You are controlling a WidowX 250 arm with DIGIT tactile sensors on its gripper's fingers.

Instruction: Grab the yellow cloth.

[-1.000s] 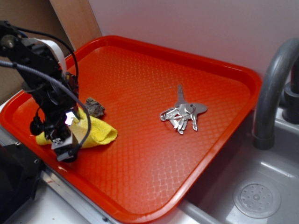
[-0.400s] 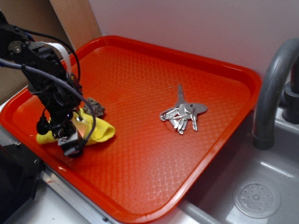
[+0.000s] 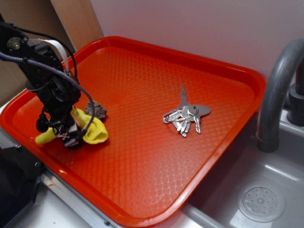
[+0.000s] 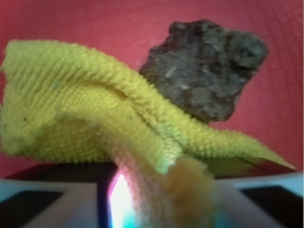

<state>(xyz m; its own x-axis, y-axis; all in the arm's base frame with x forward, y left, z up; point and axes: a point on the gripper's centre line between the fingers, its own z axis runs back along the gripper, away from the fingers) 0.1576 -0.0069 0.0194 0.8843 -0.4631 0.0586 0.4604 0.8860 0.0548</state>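
The yellow cloth point(image 3: 92, 132) lies bunched at the near left of the red tray point(image 3: 156, 161), beside a brown-grey rock point(image 3: 98, 109). My gripper point(image 3: 71, 137) is down on the cloth and shut on a fold of it. In the wrist view the yellow cloth point(image 4: 90, 118) fills the left and middle, and a pinched fold runs down between the jaws of my gripper point(image 4: 161, 194). The rock point(image 4: 206, 66) sits just behind the cloth, at the upper right.
A bunch of silver keys point(image 3: 186, 115) lies on the tray's right half. A grey faucet point(image 3: 278, 90) and a sink with a drain point(image 3: 261, 202) are to the right. A wall runs behind the tray, and a wooden board point(image 3: 78, 21) stands at the back left.
My gripper has moved back and left, and closed on the cloth. The cloth has been drawn in and bunched up, its right end pulled leftward. The rock and keys have not moved.
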